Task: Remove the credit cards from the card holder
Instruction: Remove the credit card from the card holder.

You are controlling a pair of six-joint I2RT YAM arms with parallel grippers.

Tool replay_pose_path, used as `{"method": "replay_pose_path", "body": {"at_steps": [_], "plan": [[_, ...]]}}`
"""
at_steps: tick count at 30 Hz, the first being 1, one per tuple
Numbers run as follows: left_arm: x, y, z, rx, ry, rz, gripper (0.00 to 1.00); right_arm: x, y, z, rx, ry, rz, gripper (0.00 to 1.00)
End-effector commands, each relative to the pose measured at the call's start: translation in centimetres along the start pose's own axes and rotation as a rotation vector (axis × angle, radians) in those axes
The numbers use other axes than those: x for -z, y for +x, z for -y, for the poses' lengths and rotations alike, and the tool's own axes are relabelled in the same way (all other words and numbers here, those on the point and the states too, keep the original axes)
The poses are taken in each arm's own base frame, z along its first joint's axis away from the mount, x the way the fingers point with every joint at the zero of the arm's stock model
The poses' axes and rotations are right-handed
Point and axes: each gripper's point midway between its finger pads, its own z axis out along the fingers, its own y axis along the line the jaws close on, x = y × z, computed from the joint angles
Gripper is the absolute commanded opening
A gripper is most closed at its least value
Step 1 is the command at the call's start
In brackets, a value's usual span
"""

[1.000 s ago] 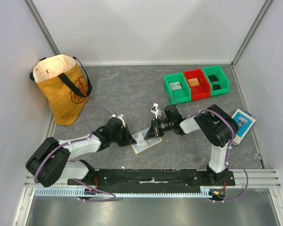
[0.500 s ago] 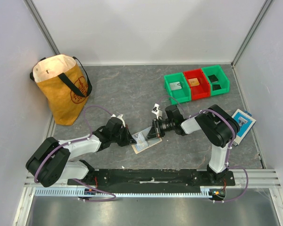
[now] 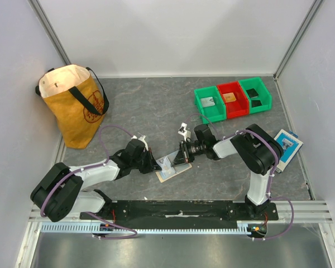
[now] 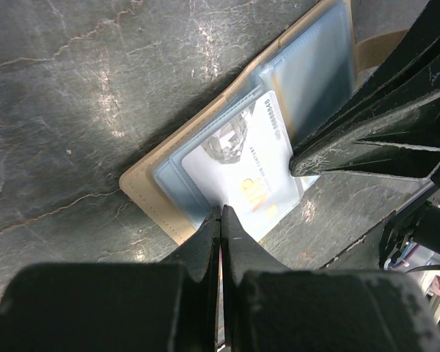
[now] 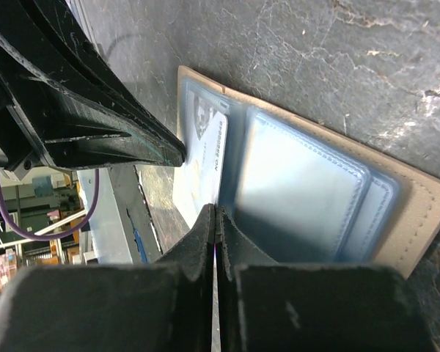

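R gripper (image 5: 215, 218) just closes at credit card (image 5: 205, 150) edge, so we're ready to pull, pinch unconfirmed. L gripper (image 4: 220, 220), closed, pins card holder (image 4: 148, 192).

Card holder (image 4: 143, 189) lies open on the grey bench (image 4: 73, 110), pale blue pockets up. White credit card (image 4: 238, 163) pokes out toward 5 o'clock. Left end effector (image 4: 220, 218) at 6 o'clock, jaws together, tips at the card's edge. Right end effector (image 4: 299, 161) comes in from 3 o'clock, its tip on the card.

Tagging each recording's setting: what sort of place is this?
Probably a lab robot cell: plain white walls box in a grey tabletop, with two arms bolted at its near edge.
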Motion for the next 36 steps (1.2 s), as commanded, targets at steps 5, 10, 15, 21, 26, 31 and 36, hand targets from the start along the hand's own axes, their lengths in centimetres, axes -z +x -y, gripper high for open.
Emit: {"method": "replay_pose_path", "body": {"at_steps": [5, 10, 15, 21, 26, 31, 36], "plan": [[0.3, 1.8, -2.7, 0.022, -0.090, -0.045, 0.02, 1.1, -1.4, 0.5, 0.037, 0.023, 0.022, 0.00], [0.4, 1.8, -2.8, 0.020, -0.092, -0.042, 0.02, 1.9, -2.0, 0.8, 0.061, 0.063, 0.021, 0.00], [0.3, 1.7, -2.7, 0.014, -0.088, -0.046, 0.02, 1.6, -1.9, 0.5, 0.062, 0.047, 0.006, 0.21], [0.3, 1.7, -2.5, 0.008, -0.082, -0.049, 0.02, 0.8, -2.3, 0.4, 0.069, 0.034, -0.010, 0.29], [0.3, 1.8, -2.4, 0.002, -0.078, -0.051, 0.02, 0.1, -2.7, 0.7, 0.077, 0.040, -0.034, 0.29], [0.3, 1.8, -2.5, 0.003, -0.080, -0.050, 0.02, -0.3, -2.1, 1.4, 0.075, 0.057, -0.066, 0.29], [0.3, 1.7, -2.4, 0.001, -0.076, -0.049, 0.02, -0.6, -1.4, 1.9, 0.066, 0.076, -0.093, 0.29]]}}
